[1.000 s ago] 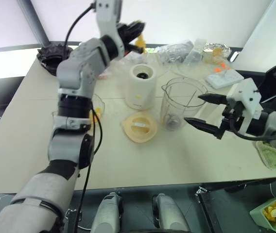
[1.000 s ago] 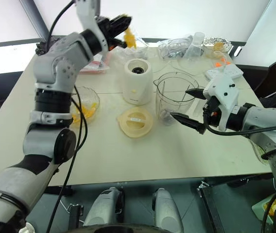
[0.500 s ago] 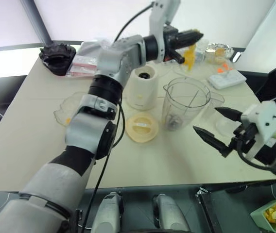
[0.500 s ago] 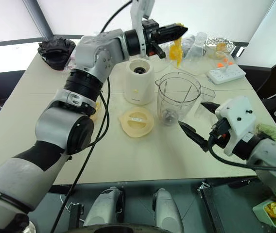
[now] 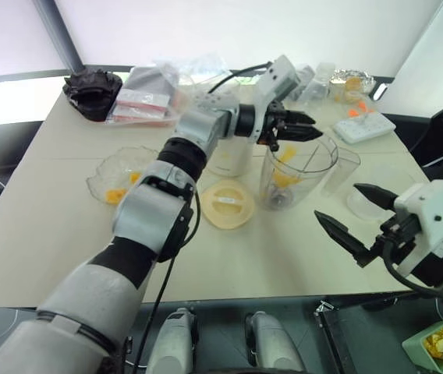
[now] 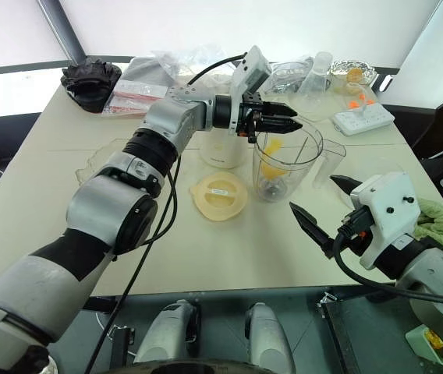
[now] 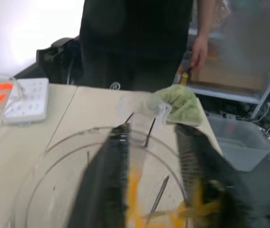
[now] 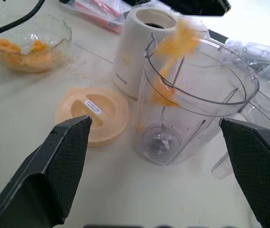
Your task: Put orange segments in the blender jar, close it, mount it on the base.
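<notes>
The left gripper (image 6: 288,117) hangs level over the rim of the blender jar (image 6: 284,167), its black fingers (image 7: 107,180) parted with nothing pinched between them. Orange segments (image 8: 173,52) are in the air at the jar's mouth and inside it, blurred as they fall, with one piece low against the wall above the metal blade (image 8: 161,140).

The jar stands upright and lidless on the table (image 6: 229,249). Just beside the jar, on its far left, stands the base (image 6: 220,148), the two nearly touching. The flat cream lid (image 6: 220,195) lies in front of the base, close to the jar's foot. The jar's clear handle sticks out on its right. A ruffled glass dish (image 5: 124,175) with more orange pieces lies well left of the jar, past the lid.

The right gripper (image 6: 323,206) waits near the jar's right front, its fingers spread wide and empty. The tabletop between it and the jar is bare, as is the strip in front of the jar up to the table's near edge.
</notes>
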